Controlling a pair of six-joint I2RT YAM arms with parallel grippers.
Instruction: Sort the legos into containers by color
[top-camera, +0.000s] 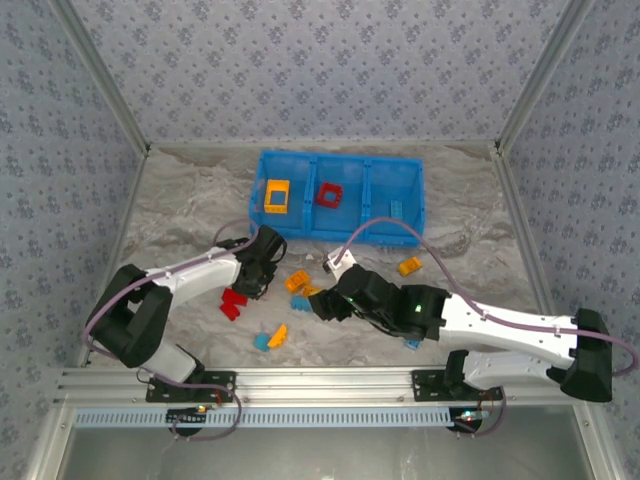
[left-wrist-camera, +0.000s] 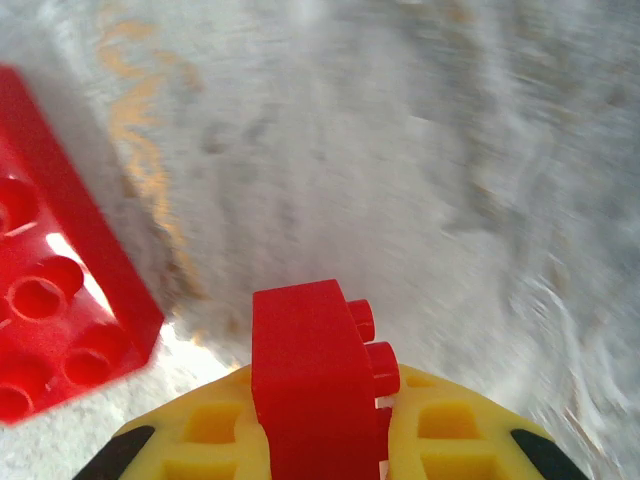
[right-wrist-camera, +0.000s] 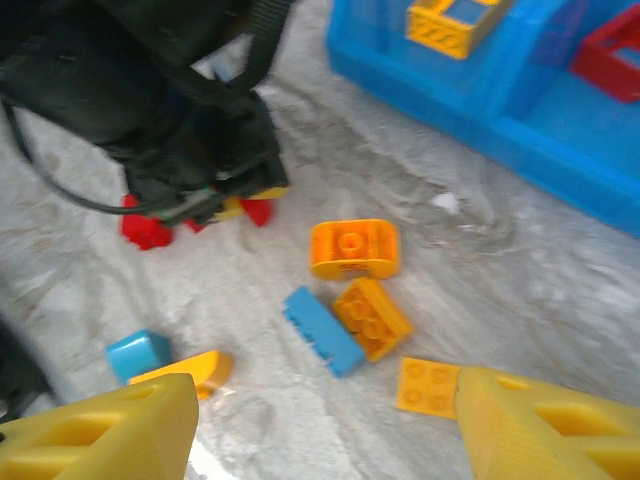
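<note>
Because the small red lego (left-wrist-camera: 310, 385) is hard, light plastic, it will not squash or bend. Its smooth sides look slippery, though, so I think it can slide out if the squeeze is weak. The best place to hold it is on its 2 flat sides, not on the bumps.

That is not where it is held now. The left gripper (left-wrist-camera: 320, 445) has its 2 yellow fingers (left-wrist-camera: 440, 430) pressed on the lego, 1 on each side. The lego stands up between them, and its bumps point to the right. I cannot tell if it is off the table (top-camera: 180, 200) yet. A big red lego (left-wrist-camera: 50, 310) lies just to the left of it.

All this is near the front of the blue bin (top-camera: 345, 157), by its left end. A red frame (top-camera: 329, 194) lies in the middle box of the bin, so I guess this lego goes there.

The right gripper (right-wrist-camera: 320, 425) is spread wide and holds nothing. It hangs over an orange lego (right-wrist-camera: 372, 317) that touches a blue lego (right-wrist-camera: 322, 330).
</note>
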